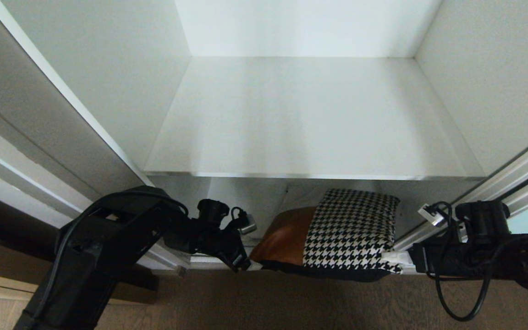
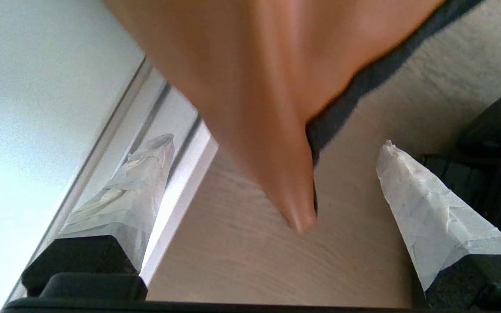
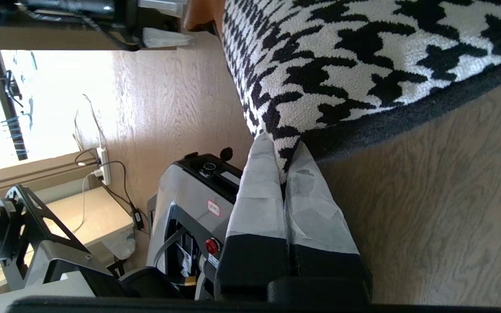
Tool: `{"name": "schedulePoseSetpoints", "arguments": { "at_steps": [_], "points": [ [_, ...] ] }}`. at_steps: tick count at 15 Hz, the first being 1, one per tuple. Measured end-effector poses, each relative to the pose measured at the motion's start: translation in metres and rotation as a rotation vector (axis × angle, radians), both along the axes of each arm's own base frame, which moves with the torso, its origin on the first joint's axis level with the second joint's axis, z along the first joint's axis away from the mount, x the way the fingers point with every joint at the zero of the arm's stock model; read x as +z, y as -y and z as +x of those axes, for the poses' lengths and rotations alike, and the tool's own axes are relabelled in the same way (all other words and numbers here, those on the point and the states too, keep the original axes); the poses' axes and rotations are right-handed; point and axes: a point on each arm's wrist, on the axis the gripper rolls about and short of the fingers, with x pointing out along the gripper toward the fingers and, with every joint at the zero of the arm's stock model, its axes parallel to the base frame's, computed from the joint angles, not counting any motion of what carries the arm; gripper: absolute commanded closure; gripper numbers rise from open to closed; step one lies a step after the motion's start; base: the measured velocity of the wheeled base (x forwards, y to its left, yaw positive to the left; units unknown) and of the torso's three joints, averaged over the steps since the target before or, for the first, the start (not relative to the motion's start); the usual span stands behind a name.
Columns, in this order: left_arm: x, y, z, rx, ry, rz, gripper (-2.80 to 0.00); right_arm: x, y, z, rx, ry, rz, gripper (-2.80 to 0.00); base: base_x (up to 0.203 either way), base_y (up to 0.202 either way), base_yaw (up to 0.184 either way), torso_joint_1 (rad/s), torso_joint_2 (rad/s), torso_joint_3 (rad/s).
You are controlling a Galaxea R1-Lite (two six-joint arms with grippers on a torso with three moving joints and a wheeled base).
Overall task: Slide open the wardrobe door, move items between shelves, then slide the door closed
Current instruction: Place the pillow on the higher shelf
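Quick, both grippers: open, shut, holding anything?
Left gripper: open, bag's brown corner between its fingers.
Right gripper: shut on the bag's houndstooth corner.

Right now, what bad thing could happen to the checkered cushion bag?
The right gripper pinches only one corner of the bag; the thin pinch could slip. The left gripper has open jaws around the brown corner without holding it, so that end might sag. The bag juts over the floor and could slide out.
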Motion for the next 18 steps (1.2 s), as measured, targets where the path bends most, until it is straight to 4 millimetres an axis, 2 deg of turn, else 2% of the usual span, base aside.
{"name": "schedulePoseSetpoints", "arguments": {
  "at_steps": [7,12,18],
  "points": [
    [0.002,0.02,0.017,-0.092,-0.029,-0.026,-2.8,0.001,0.0,0.001,0.003,0.0,0.01,0.0,0.0,0.0,0.0,0.0,0.0,0.0],
    [0.002,0.024,0.02,-0.169,-0.071,0.051,-2.8,0.002,0.0,0.001,0.007,0.003,0.015,0.0,0.0,0.0,0.0,0.0,0.0,0.0],
    [-0.001,0.029,0.028,-0.162,0.001,0.072,-2.8,0.004,0.0,0.0,0.007,0.007,0.015,0.0,0.0,0.0,0.0,0.0,0.0,0.0]
  ]
}}
